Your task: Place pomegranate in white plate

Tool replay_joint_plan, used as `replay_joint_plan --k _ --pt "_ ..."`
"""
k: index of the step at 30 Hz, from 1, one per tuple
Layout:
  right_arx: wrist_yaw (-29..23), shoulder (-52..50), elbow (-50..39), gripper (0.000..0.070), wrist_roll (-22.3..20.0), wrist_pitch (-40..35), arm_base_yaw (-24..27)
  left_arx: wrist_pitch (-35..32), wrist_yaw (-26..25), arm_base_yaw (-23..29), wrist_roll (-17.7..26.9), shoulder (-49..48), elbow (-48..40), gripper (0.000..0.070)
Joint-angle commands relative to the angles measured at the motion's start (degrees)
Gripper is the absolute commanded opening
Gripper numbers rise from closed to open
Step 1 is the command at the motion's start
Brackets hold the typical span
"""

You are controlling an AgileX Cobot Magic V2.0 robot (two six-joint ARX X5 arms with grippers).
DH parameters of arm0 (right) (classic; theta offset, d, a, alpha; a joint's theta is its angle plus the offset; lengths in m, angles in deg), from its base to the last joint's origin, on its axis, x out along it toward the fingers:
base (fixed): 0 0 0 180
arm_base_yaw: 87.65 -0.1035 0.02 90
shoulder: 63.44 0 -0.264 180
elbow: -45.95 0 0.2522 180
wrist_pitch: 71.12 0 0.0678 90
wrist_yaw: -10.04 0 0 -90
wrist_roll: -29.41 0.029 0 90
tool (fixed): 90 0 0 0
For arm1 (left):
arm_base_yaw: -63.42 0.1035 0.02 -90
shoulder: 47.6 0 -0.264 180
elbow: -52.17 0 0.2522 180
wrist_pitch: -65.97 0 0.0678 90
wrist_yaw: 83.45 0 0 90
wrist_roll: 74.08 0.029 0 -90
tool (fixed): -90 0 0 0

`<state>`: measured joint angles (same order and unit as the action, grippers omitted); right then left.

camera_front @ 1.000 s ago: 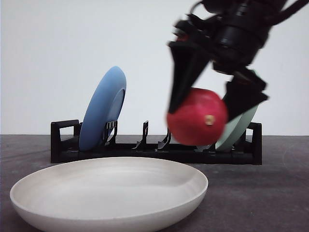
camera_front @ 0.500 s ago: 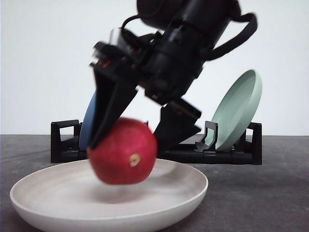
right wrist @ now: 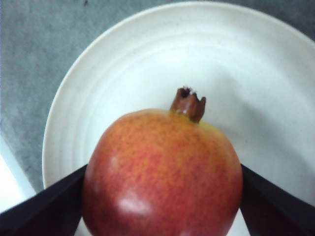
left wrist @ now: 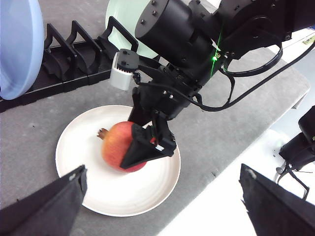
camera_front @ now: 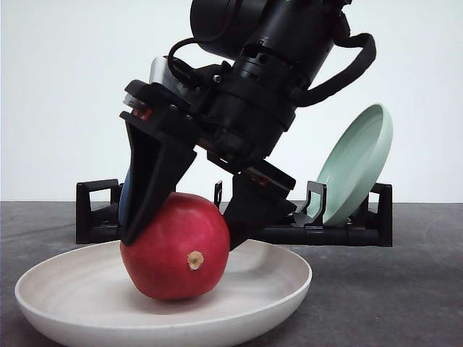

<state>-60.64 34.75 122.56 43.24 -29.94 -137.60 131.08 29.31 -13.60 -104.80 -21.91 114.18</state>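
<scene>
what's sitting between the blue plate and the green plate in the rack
In the front view, the right pincer and its arm, gripping the pomegranate, stand between the blue plate and green plate. The left wrist view shows bare rack slots between them.

Place: a robot test room or lab, not a real kitchen.
Wall: plain white, bare.
Table (left wrist: 44, 142): grey, matte cover, pale floor beside its edge.
Rack (camera_front: 98, 217): black dish rack behind the right gripper (camera_front: 184, 235), with a blue plate (left wrist: 17, 44) and a pale green plate (camera_front: 354, 166) standing in it.
</scene>
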Motion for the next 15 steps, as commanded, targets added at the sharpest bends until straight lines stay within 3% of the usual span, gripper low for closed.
replay_joint_plan --k 1,4,10,15 --pt "0.08 0.7 0.98 0.0568 0.55 -0.2 -0.93 -0.39 0.39 -0.73 0.68 0.07 0.66 0.0592" --pt "0.1 0.7 0.98 0.0692 0.53 -0.14 -0.93 -0.42 0.4 -0.74 0.68 0.07 0.66 0.0592" --pt "0.1 -0.62 1.02 0.07 0.25 -0.02 -0.8 -0.41 0.39 -0.74 0.68 0.07 0.66 0.0592" --pt "-0.14 -7.97 1.03 0.07 -0.73 1.68 0.07 -0.39 0.39 -0.74 0.66 0.07 0.66 0.0592"
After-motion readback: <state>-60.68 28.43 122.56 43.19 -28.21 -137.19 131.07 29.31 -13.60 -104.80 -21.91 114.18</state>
